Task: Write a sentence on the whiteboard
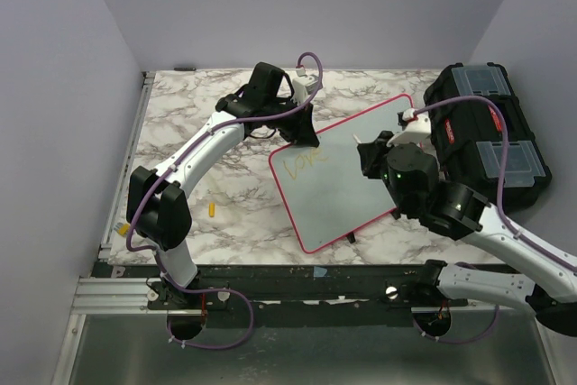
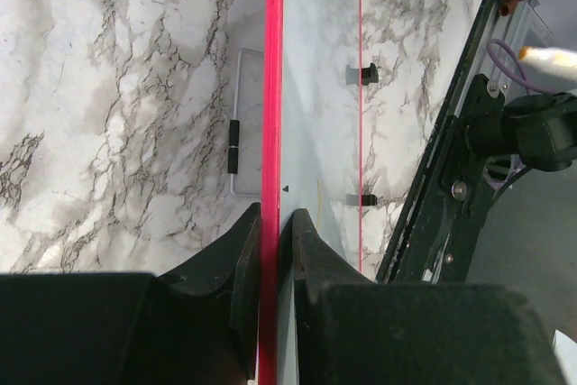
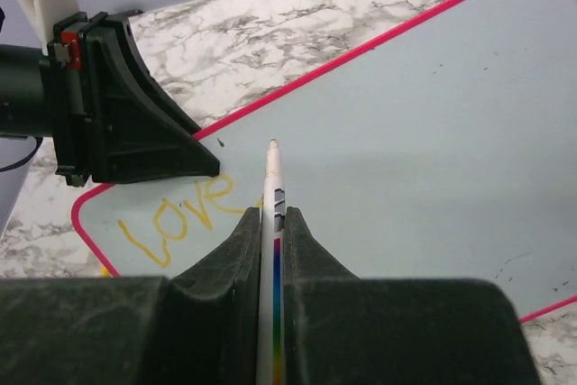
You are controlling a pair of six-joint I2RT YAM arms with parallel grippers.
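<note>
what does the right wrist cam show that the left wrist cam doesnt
Only the right wrist shows the yellow writing, reading Love, and the marker clamped in the right gripper. Only the left wrist shows two black clips on the board's opposite edge. Both show the whiteboard, the marble table, and the left gripper shut on the board's pink-red rim.

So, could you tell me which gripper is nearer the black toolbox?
Right. The right gripper, holding a marker, is over the whiteboard beside the toolbox; the left gripper clamps its opposite edge.
</note>
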